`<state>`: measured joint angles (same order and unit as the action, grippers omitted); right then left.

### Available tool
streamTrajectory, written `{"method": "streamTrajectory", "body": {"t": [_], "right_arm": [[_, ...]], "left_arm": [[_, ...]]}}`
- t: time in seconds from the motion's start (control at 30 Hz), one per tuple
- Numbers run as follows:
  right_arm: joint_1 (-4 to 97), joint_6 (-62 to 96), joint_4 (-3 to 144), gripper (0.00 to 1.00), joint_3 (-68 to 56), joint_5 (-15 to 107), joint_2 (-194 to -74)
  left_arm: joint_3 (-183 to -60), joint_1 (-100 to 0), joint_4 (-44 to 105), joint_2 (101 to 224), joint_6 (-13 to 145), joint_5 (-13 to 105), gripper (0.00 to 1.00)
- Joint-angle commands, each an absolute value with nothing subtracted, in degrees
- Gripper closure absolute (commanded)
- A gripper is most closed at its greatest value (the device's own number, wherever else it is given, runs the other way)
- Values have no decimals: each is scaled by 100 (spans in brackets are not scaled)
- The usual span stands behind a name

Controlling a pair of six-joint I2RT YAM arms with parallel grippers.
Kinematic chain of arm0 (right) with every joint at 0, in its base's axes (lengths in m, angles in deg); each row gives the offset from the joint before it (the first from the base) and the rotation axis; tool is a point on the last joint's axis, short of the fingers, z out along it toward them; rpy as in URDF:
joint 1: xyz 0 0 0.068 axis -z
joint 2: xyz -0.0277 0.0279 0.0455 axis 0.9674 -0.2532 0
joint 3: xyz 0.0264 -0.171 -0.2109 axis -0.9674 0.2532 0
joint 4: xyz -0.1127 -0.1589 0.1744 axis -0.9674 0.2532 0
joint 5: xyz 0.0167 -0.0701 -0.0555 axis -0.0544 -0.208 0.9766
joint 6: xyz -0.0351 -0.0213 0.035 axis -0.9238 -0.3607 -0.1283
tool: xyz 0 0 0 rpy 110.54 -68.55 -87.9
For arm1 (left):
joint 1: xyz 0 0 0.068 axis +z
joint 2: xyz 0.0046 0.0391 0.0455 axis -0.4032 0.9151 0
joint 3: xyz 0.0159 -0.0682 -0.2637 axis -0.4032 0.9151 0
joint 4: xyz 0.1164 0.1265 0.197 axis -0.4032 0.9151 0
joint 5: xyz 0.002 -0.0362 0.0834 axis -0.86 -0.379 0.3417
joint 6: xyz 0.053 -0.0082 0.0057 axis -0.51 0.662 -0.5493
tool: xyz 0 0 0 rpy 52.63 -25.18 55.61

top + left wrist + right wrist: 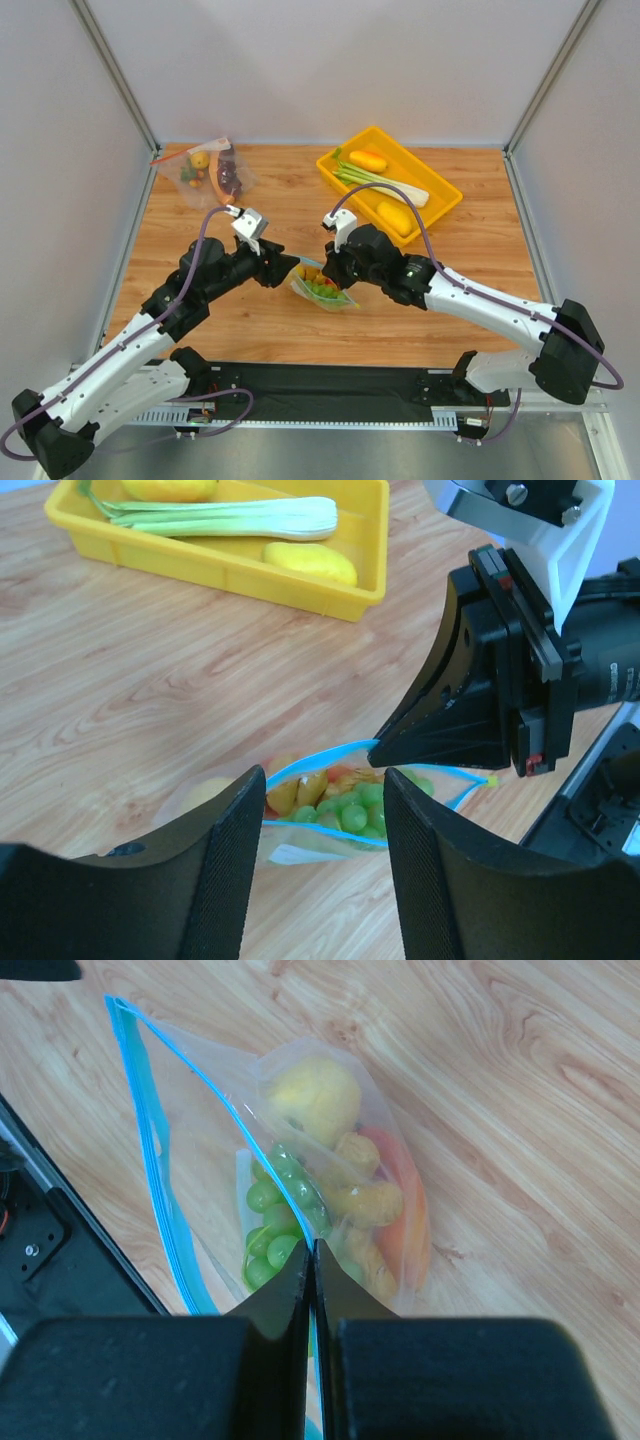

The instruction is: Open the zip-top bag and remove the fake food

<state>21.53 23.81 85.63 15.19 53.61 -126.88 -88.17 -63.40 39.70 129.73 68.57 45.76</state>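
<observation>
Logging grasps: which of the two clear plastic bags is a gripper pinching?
The clear bag with the light-blue zip strip, pinched by the right gripper; the red-orange-strip bag lies apart, far left.

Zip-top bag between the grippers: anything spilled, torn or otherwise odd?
Nothing looks spilled or torn. The zip-top bag gapes open at the mouth, and the fake food all sits inside. One oddity: only the right gripper pinches a lip, while the left gripper stands open, holding nothing.
</observation>
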Motion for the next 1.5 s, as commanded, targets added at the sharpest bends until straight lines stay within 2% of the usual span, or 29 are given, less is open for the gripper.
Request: {"method": "streamTrajectory", "body": {"t": [0.0, 0.2, 0.33, 0.5, 0.63, 0.9, 1.47], "right_arm": [[2172, 2741, 8467, 100, 1156, 5748, -12783], [2172, 2916, 8493, 100, 971, 5863, -12915], [2172, 2961, 8441, 100, 962, 5880, -12959], [2163, 2961, 8431, 100, 980, 5898, -12976], [2172, 2961, 8484, 100, 962, 5951, -13056], [2180, 3040, 8546, 100, 743, 6214, -13240], [2216, 3084, 8563, 100, 444, 6267, -13425]], "left_arm": [[-9237, -6403, 4619, 13297, 7582, 5001, 42], [-9326, -6570, 5148, 13675, 8137, 5010, 54], [-9361, -6702, 5438, 13860, 8375, 5176, 54], [-9282, -6807, 5535, 13843, 8490, 5343, 52], [-9229, -6931, 5465, 13466, 8463, 5677, 44], [-9274, -6983, 6080, 13139, 8577, 6267, 44], [-8377, -6992, 5659, 13175, 9070, 5827, 39]]}}
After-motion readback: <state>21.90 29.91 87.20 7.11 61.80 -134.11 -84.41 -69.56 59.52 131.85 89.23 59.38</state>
